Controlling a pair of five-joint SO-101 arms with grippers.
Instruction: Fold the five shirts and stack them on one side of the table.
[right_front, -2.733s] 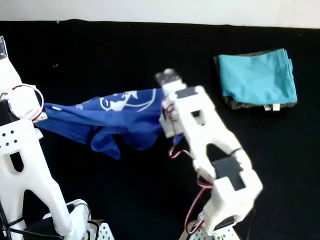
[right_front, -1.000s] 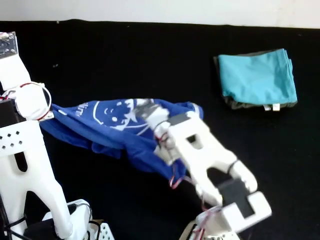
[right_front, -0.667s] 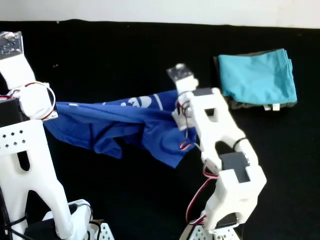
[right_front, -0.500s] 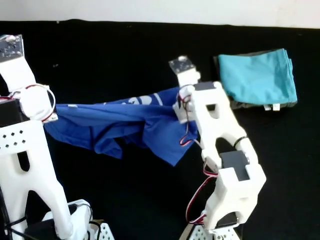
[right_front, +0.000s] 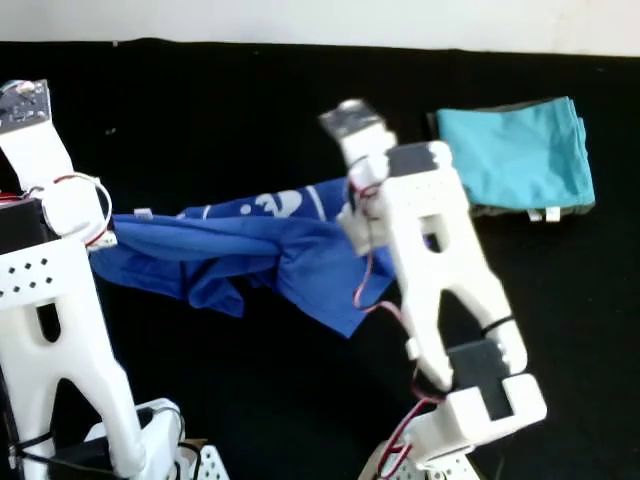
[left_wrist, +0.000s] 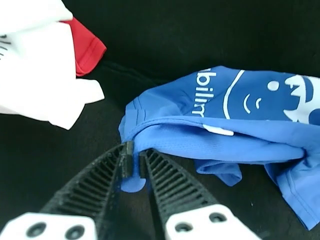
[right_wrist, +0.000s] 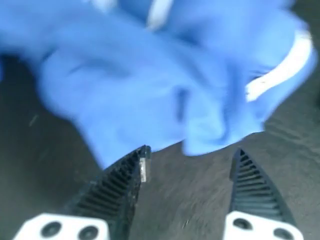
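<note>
Black table: left hand pinches blue shirt edge; right hand spread just beside it.

You've got five garments: one blue fabric shirt with white print, one folded teal shirt, one folded dark grey garment, one white cloth garment, one red cloth garment. Two white plastic arms: left arm, right arm. One black table.
</note>
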